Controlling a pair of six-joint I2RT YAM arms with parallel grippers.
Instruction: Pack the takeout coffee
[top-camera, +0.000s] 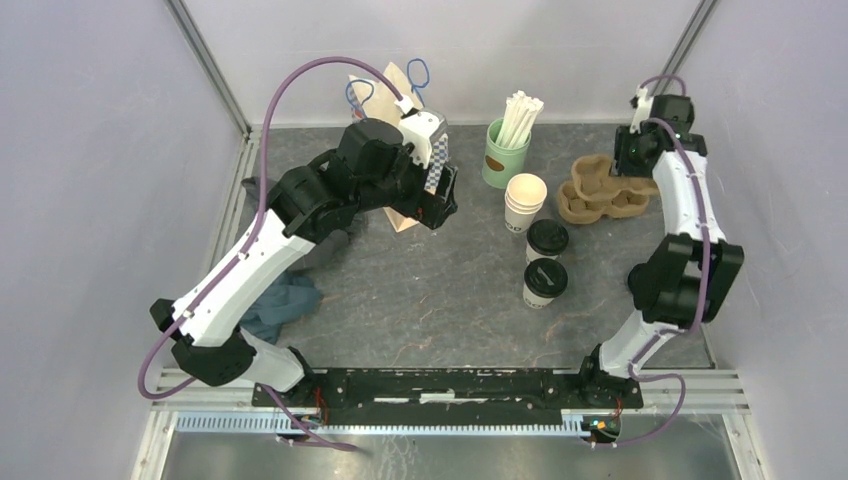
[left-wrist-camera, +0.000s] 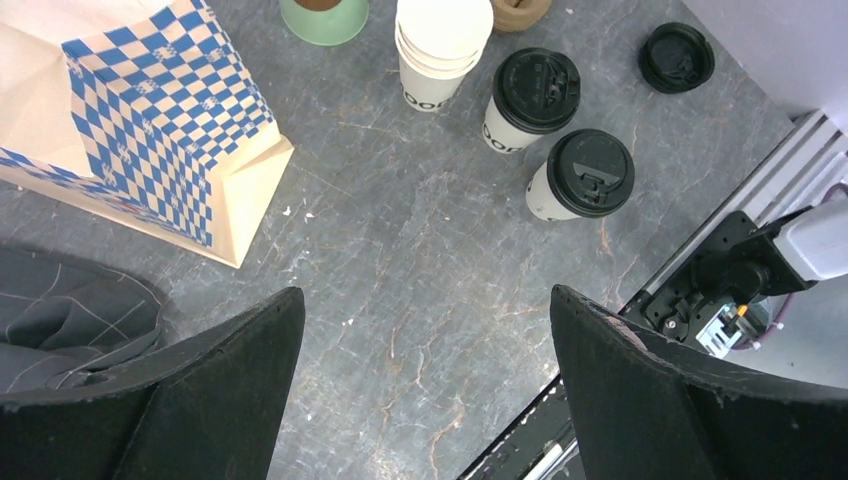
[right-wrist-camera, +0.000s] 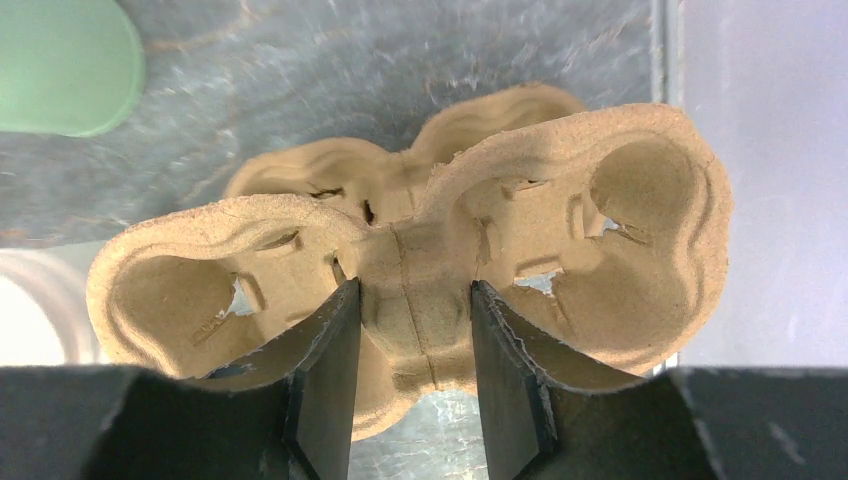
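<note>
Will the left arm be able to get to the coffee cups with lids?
Probably yes: the left pincer is open, and only bare table lies between it and the lidded cups.

Two lidded cups, one loose lid, one stack of empty cups, one straw cup, two carriers, one bag.

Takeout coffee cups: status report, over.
Left gripper open, hovering empty. Right gripper clamped on brown pulp cup carrier, centre ridge. Two black-lidded white paper cups standing loose, not yet packed. Stack of lidless white cups close beside them.
</note>
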